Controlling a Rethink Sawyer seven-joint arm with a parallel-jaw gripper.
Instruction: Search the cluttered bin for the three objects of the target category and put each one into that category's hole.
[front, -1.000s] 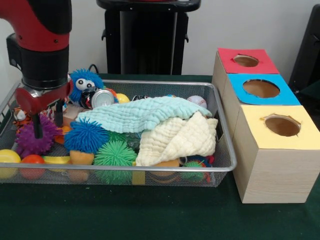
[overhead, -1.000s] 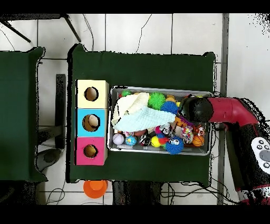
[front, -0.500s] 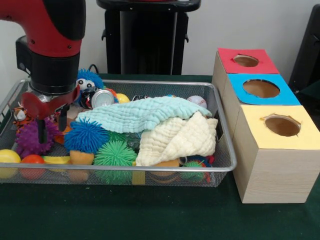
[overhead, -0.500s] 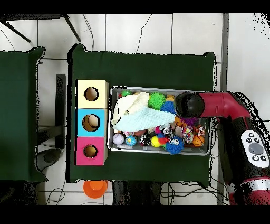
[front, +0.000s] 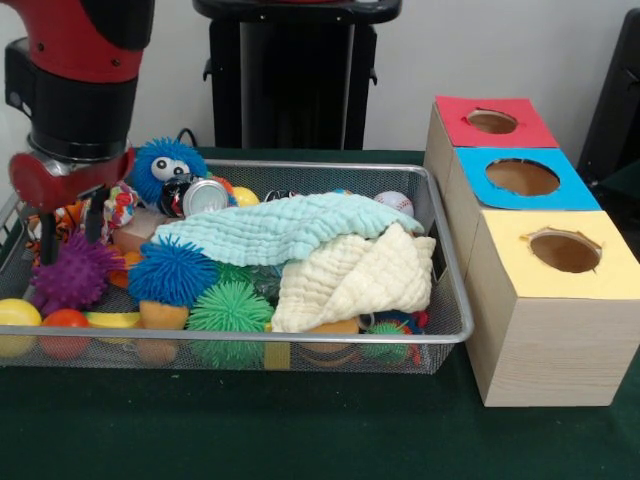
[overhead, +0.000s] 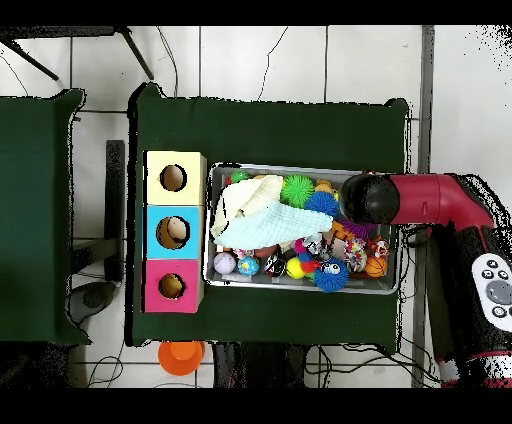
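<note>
The silver wire-mesh bin is crowded with toys, balls and cloths; it also shows in the overhead view. My gripper hangs open over the bin's left end, just above a purple spiky ball. An orange striped plush tiger shows between and behind the fingers; I cannot tell whether they touch it. No yellow plush shows. In the overhead view the arm's head covers the gripper. The holed boxes, red, blue and yellow, stand right of the bin.
A light blue cloth and a cream cloth cover the bin's middle and right. Blue and green spiky balls lie at the front, with a blue furry toy with eyes and a can behind.
The gripper has moved left in the front view and risen a little, still over the purple spiky ball. It stays open.
</note>
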